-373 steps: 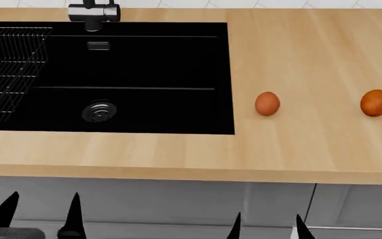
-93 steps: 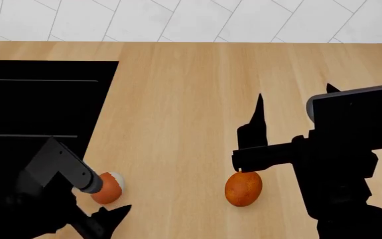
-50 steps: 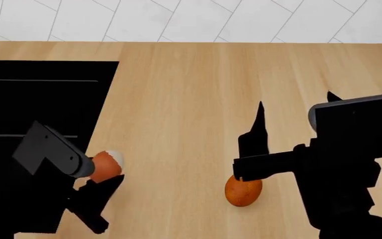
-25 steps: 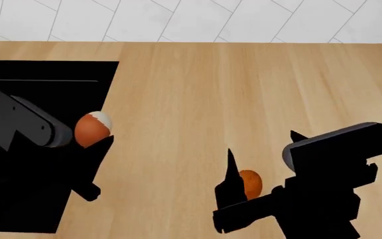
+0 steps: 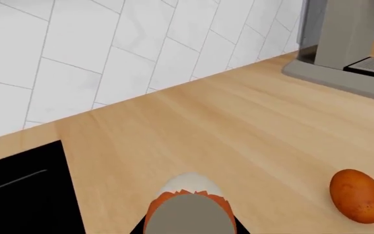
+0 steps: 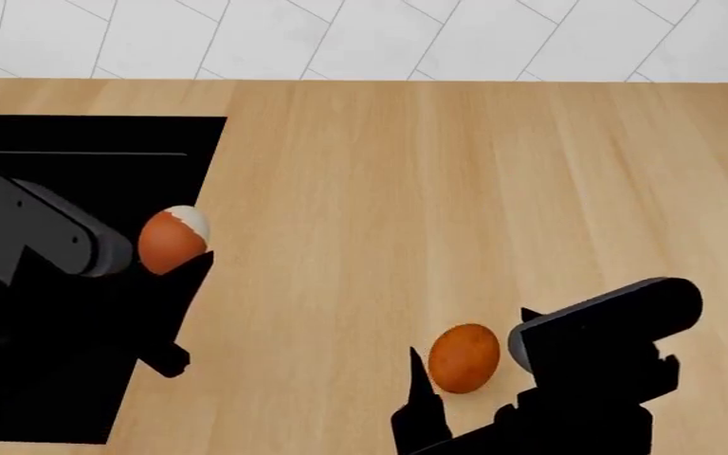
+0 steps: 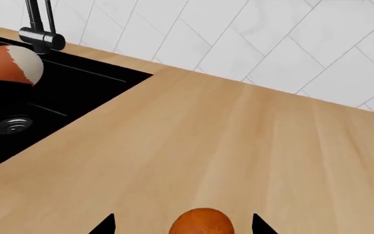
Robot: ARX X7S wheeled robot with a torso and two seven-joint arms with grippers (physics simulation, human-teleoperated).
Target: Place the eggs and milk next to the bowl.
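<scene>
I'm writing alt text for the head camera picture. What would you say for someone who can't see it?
The left gripper holds a white-tipped brown egg above the edge of a black sink. On the wooden counter, a second egg lies between the right gripper's open jaws.

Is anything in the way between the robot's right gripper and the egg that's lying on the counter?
No. The right gripper is open, with the plain egg on the bare wooden counter between its fingers. Nothing visible lies between them.

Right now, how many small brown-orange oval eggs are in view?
2. The white-patched egg is held in the left gripper; the plain egg lies on the wooden counter, between the right gripper's open fingers.
</scene>
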